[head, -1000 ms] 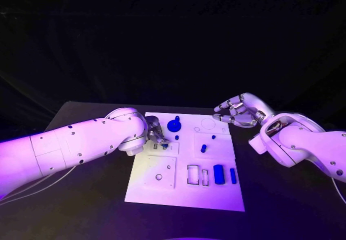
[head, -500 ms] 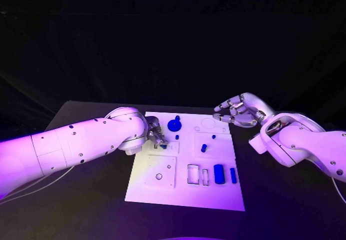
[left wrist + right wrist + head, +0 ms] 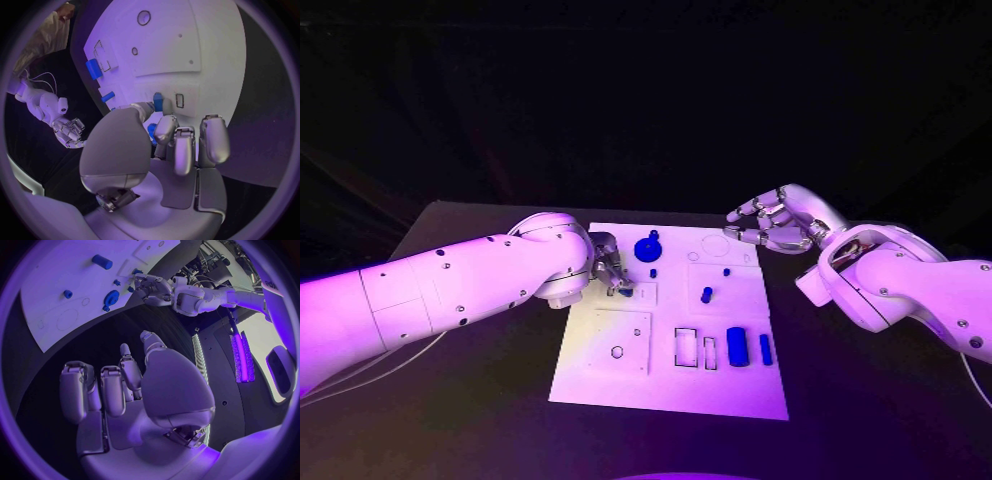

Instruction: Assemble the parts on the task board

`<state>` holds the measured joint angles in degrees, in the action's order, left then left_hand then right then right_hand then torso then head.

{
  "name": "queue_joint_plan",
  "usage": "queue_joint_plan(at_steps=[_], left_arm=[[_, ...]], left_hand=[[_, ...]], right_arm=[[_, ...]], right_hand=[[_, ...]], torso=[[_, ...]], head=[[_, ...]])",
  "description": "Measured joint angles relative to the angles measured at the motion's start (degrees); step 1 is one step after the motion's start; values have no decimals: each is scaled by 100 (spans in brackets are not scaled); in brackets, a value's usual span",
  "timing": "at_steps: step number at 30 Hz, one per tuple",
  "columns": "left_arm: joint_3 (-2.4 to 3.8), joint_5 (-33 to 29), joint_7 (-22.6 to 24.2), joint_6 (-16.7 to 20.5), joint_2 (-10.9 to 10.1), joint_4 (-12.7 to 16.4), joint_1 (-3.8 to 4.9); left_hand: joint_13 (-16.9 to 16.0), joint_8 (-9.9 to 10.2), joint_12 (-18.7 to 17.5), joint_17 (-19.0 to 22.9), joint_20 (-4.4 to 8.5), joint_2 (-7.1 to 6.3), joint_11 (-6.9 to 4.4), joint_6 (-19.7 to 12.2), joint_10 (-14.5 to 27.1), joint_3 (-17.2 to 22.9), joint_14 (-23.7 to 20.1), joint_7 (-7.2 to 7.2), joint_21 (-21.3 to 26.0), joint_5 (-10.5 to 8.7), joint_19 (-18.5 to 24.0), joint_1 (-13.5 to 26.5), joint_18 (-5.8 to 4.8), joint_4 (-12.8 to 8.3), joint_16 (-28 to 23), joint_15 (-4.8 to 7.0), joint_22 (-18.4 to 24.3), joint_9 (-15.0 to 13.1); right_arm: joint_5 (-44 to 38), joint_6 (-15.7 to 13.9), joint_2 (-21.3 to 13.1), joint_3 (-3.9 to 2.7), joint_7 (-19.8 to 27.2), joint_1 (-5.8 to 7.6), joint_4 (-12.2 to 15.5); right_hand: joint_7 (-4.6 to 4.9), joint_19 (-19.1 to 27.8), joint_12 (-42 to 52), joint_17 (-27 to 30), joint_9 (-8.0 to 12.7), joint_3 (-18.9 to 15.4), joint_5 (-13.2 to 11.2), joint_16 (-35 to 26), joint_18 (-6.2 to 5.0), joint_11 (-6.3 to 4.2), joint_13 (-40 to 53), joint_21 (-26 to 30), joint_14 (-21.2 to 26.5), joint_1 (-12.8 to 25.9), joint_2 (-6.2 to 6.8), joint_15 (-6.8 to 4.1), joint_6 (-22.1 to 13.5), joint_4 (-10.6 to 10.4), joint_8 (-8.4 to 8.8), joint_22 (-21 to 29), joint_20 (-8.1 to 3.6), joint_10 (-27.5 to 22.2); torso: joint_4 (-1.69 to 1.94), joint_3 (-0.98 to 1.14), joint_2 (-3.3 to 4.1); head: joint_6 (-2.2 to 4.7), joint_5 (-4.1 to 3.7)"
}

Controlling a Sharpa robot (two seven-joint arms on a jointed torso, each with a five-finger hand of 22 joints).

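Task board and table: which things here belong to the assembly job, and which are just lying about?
Job:
task board
round blue part
large blue block
slim blue bar
small blue pegs
left hand, over the board
right hand, curled, off the board

Lying about:
black table alone

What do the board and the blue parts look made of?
Board: likely rigid plastic, smooth matte white, with crisp cut-out pockets. Blue parts, such as the block: probably moulded or printed plastic, uniform opaque colour with a slight sheen. The coloured light leaves both uncertain.
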<state>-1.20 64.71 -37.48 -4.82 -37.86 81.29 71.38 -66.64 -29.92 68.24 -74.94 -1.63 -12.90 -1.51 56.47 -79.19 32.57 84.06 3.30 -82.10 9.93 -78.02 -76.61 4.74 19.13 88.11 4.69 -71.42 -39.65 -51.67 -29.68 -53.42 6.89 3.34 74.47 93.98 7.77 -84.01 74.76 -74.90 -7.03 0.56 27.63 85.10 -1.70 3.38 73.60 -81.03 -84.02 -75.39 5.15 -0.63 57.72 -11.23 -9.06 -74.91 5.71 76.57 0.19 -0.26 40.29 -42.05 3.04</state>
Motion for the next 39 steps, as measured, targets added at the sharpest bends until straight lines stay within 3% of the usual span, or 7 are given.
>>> queue_joint_plan(at_steps=[26, 28, 39], left_arm=[[-9, 140, -18, -94, 90, -56, 7], [-9, 155, -20, -109, 93, -57, 9], [-6, 253, -23, -169, 108, -60, 13]], left_hand=[[-64, -79, 66, 0, 42, -46, -108, 46, -128, 198, 1, -75, -66, 1, -123, 362, 11, -197, 0, 44, -162, -155], [-79, -87, 66, 0, 21, -53, -108, 47, -129, 217, 1, -75, -89, 1, -144, 414, -73, -215, 0, 44, -180, -166], [-127, -142, 122, 1, 56, -75, -157, 79, -179, 300, 1, -107, -127, -3, -219, 556, -74, -350, 0, 84, -293, -207]], right_arm=[[18, 8, 1, 1, 13, -3, 3], [19, 9, -1, 1, 13, -3, 3], [25, 13, -3, 1, 13, -3, 1]], right_hand=[[0, 0, -24, -4, -5, -23, 43, 0, 0, 0, -8, 28, 0, -1, 0, 0, 0, -23, 0, 1, 0, 0], [0, 0, -24, -4, -5, -23, 43, 0, 0, 0, -8, 28, 0, -1, 0, 0, 0, -23, 0, 1, 0, 0], [0, 0, -23, -3, -4, -23, 43, -35, 0, -20, -13, 51, 0, -1, 0, 0, 0, -23, 0, 1, 0, -20]], torso=[[-4, 3, -2], [-4, 3, -2], [0, 0, 1]], head=[[-11, -6], [-18, -6], [-27, -4]])
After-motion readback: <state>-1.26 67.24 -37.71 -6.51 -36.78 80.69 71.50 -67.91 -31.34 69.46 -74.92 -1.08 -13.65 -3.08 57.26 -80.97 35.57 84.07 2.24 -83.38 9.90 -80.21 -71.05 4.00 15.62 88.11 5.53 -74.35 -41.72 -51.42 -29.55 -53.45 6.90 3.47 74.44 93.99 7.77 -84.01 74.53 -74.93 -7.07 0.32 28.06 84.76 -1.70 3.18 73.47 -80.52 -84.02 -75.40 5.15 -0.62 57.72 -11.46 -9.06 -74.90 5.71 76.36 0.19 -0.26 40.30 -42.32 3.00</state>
